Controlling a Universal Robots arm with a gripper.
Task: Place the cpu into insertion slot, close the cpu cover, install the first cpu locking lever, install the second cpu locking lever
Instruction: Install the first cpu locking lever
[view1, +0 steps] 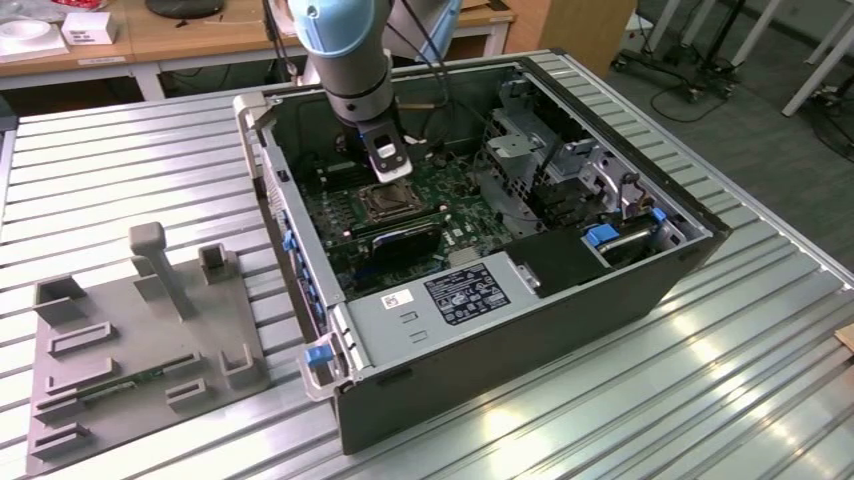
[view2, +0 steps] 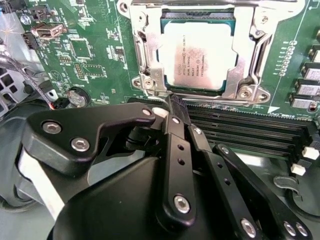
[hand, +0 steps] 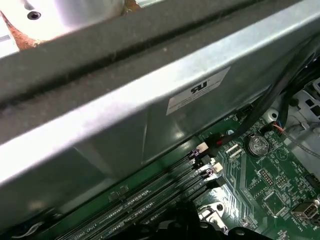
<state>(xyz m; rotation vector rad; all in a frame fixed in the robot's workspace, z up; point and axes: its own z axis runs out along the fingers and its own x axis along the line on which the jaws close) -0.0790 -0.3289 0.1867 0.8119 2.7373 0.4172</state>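
- Looking past my claw (view2: 172, 107) in the second wrist view, I see its fingers drawn together to a narrow tip with nothing between them, the tip right at the near edge of the socket.
- The cpu (view2: 198, 56) lies flat in the insertion slot (view2: 150, 75) just ahead of the claw, pale lid up.
- The cpu cover (view2: 250, 30) appears to lie down around the chip, its silvery frame bordering the lid; I cannot tell whether either locking lever is latched.
- I judge the chip light, rigid and fragile underneath, best touched only by its edges; the cover is thin stiff steel, safe to press on its frame.
- In the exterior view the claw (view1: 383, 172) hangs inside the open computer case (view1: 561, 290), just behind the socket.
- Memory slots (view2: 240, 127) run alongside the claw tip.
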